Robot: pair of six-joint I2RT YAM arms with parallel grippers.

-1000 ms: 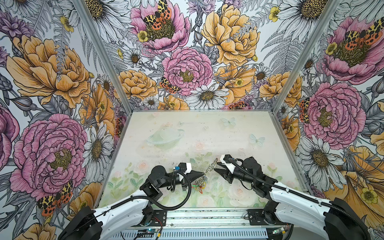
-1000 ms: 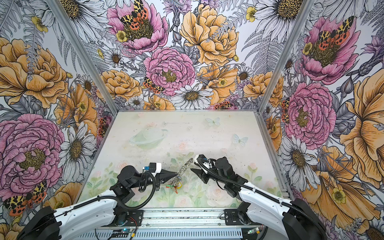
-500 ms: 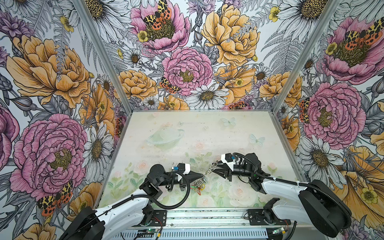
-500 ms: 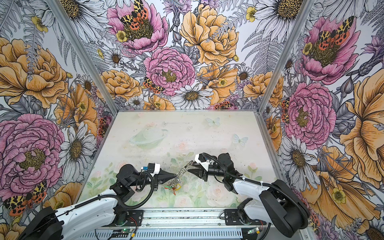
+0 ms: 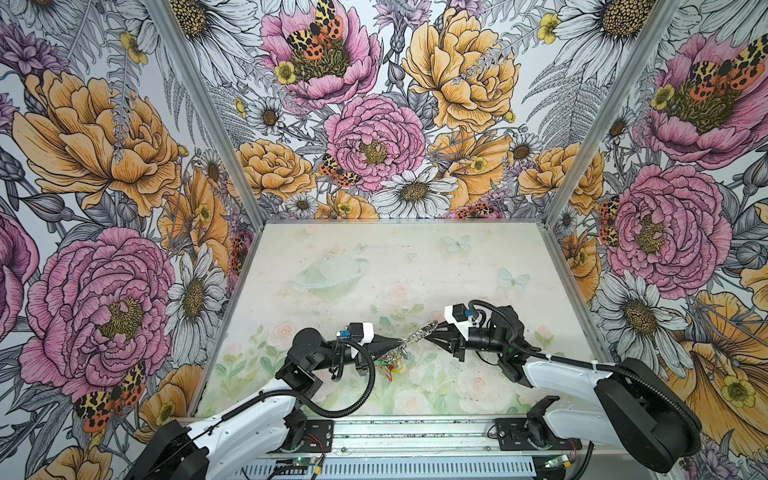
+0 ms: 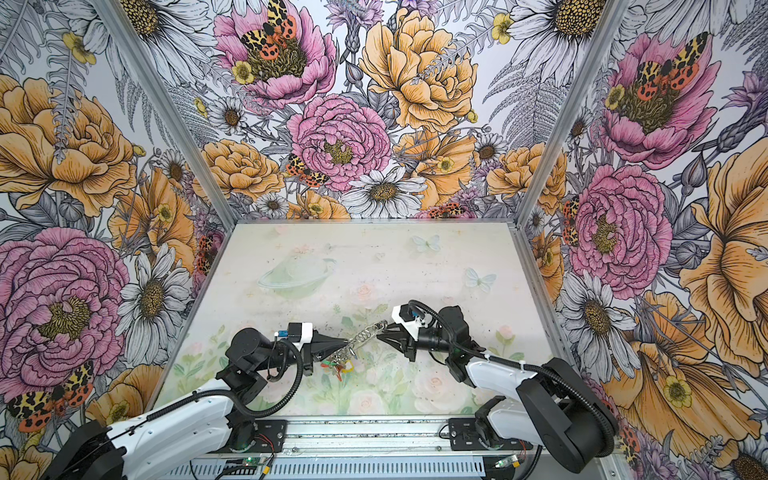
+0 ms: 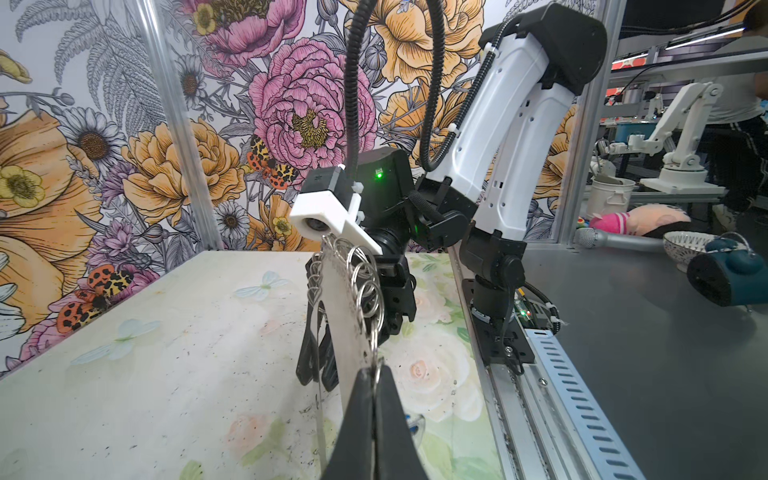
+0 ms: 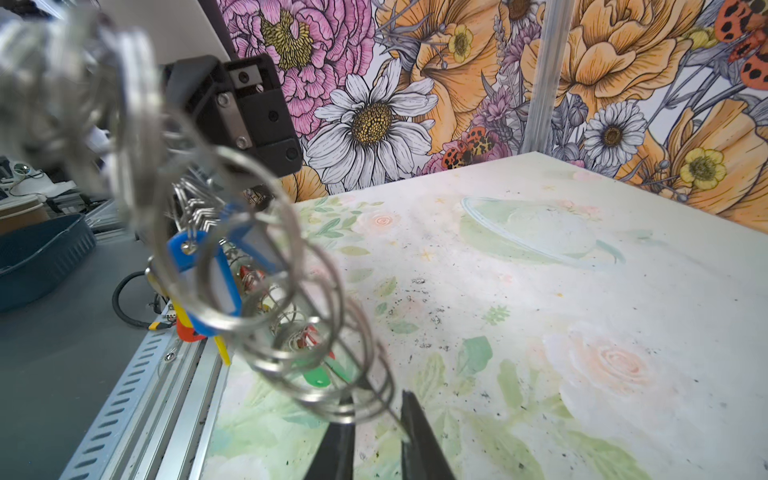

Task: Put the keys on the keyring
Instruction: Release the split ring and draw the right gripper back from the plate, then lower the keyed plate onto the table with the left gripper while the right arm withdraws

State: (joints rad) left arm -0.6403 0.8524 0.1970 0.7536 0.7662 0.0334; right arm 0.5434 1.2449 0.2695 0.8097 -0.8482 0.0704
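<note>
The table [image 5: 374, 257] has a pale top printed with roses, leaves, butterflies and a ringed planet, and dark specks [image 8: 419, 291] lie scattered over its near half; whether the coloured tags [image 5: 388, 368] rest on it cannot be told

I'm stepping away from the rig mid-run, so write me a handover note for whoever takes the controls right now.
Left gripper: shut on the keyring edge, holding it up on edge.
Right gripper: jaws narrowly apart at the far-end wire rings, not pinching yet.
Keys: blue tag hangs among the rings near the left gripper, beside the green, red and yellow tags; whether it is threaded on is unclear.
Done: keyring gripped and held up.
Left: confirm the blue key's attachment, thread it if needed.
</note>
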